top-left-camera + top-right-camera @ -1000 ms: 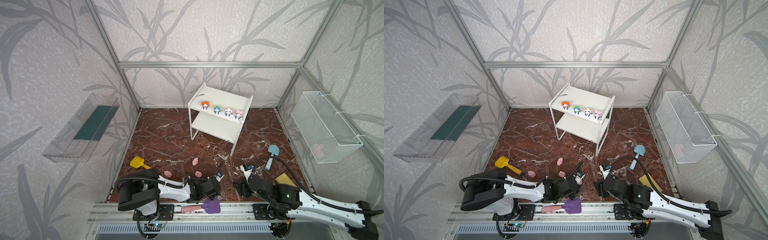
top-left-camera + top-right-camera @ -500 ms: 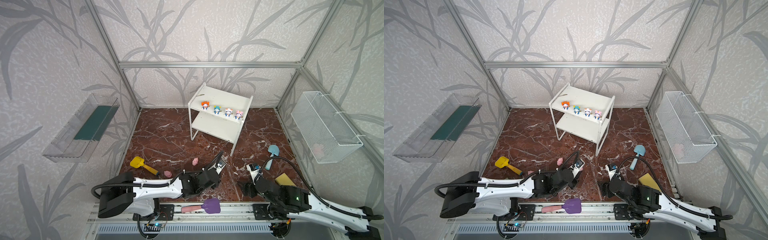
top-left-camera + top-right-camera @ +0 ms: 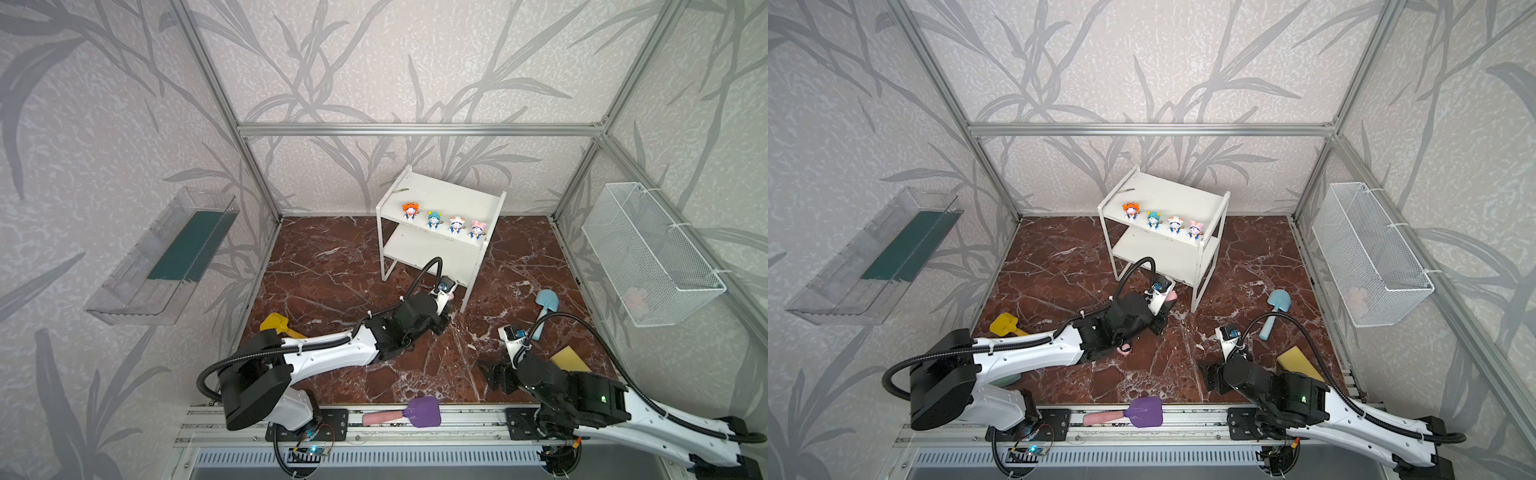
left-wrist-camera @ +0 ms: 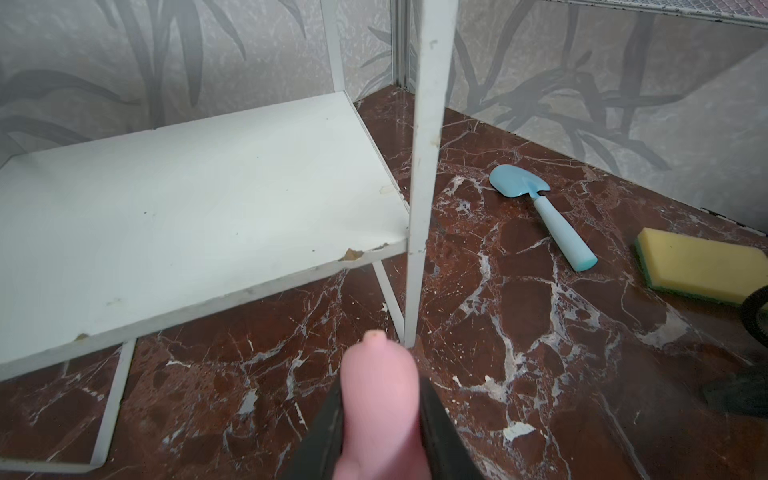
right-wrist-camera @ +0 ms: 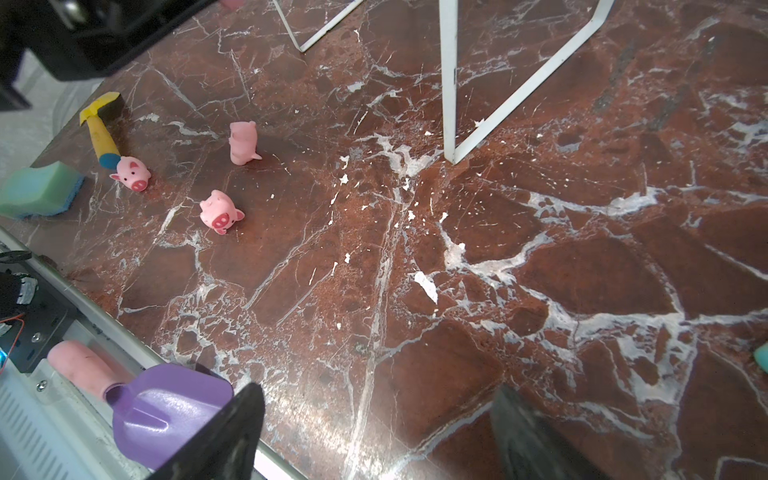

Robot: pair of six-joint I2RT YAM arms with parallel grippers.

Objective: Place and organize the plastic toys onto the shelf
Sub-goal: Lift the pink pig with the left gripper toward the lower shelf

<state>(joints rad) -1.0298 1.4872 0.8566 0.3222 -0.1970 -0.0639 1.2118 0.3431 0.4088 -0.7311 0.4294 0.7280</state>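
My left gripper (image 4: 380,415) pinches a pink pig (image 3: 1170,296) just short of the shelf (image 4: 187,199), at its lower near edge (bare board beyond). My right gripper (image 5: 378,432) gapes wide over open tabletop (image 5: 540,270); three more pigs (image 5: 219,212) lie further left.

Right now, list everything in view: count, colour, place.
shelf: one, white, floor, back middle
figurines: four, blue-white, row on shelf's top board
pigs: four, pink, three loose on floor, one held
shovels: three; yellow and blue on floor, purple on front rail
sponges: two; yellow and green, on floor
wire basket: one, white, right wall
tray: one, clear, left wall
left fingers: shut on a pig beside the shelf's leg
right fingers: open, empty, over the floor
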